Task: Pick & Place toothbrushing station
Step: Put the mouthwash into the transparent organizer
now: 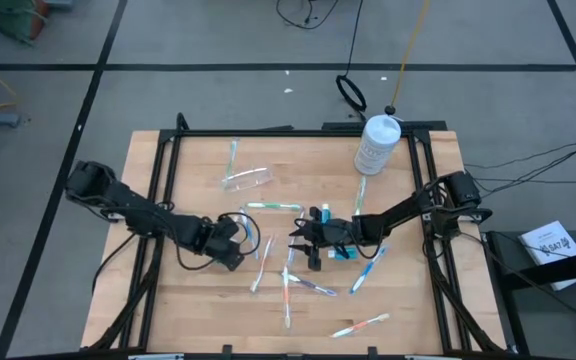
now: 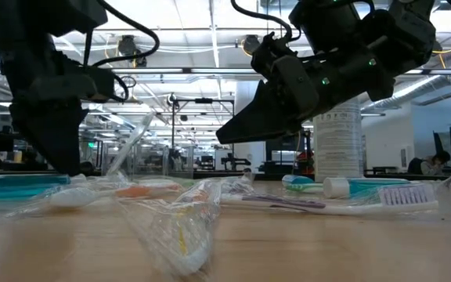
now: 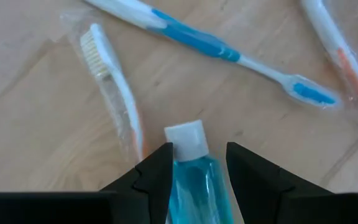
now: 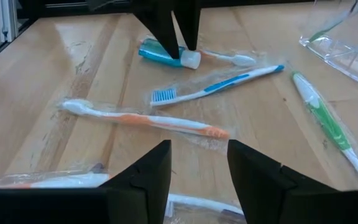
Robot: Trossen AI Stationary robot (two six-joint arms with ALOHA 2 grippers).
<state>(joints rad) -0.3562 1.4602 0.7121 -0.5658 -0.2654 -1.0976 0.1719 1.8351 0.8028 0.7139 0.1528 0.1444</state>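
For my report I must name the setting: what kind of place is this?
Probably a robotics lab or workshop: a wooden table on a taped concrete floor, cables lying around it, and a large open hall with ceiling lights behind.

A robotics lab in an open industrial hall: a wooden bench (image 1: 208, 300) stands on grey taped floor (image 1: 218, 90) with loose cables (image 1: 528, 160), ceiling strip lights (image 2: 210, 31) and distant workstations behind.
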